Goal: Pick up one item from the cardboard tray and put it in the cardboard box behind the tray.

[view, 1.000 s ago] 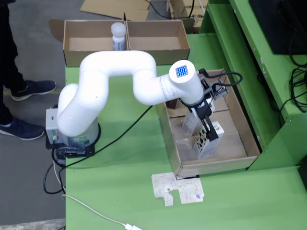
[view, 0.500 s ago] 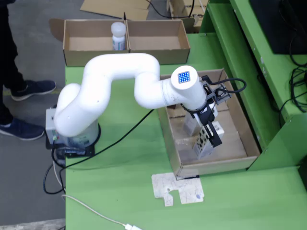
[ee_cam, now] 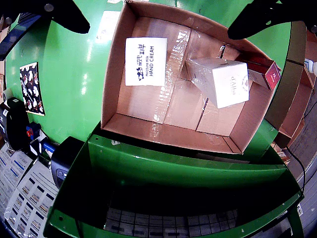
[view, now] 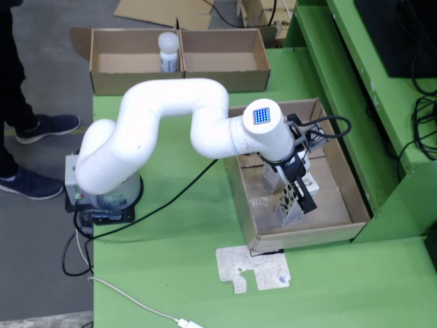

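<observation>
You're at the reaching step: your tool hangs open and empty above the cardboard tray. The hand cream box stands upright inside; next, lower and centre over it.

Fixed view: cardboard tray sits on the tabletop right of the arm base, cardboard box behind it at the tabletop's far edge, holding a bottle. Wrist view: in the tray, hand cream box lies left, second box right.
</observation>
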### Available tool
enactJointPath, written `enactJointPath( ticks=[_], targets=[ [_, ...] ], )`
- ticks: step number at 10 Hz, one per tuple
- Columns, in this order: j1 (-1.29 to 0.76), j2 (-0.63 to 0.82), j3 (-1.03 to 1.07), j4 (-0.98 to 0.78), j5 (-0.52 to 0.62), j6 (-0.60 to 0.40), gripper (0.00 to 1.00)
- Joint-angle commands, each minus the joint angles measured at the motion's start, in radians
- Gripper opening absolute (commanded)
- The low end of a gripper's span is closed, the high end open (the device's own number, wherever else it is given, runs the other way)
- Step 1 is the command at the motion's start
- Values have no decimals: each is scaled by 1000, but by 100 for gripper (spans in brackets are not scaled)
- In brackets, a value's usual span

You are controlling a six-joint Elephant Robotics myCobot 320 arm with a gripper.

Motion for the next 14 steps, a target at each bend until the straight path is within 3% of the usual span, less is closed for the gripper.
enactJointPath(
  ticks=[1, 14],
  targets=[
    [1, -14, 85, -9, 7, -20, 100],
    [42, -61, 120, -7, -21, 8, 100]
  ],
)
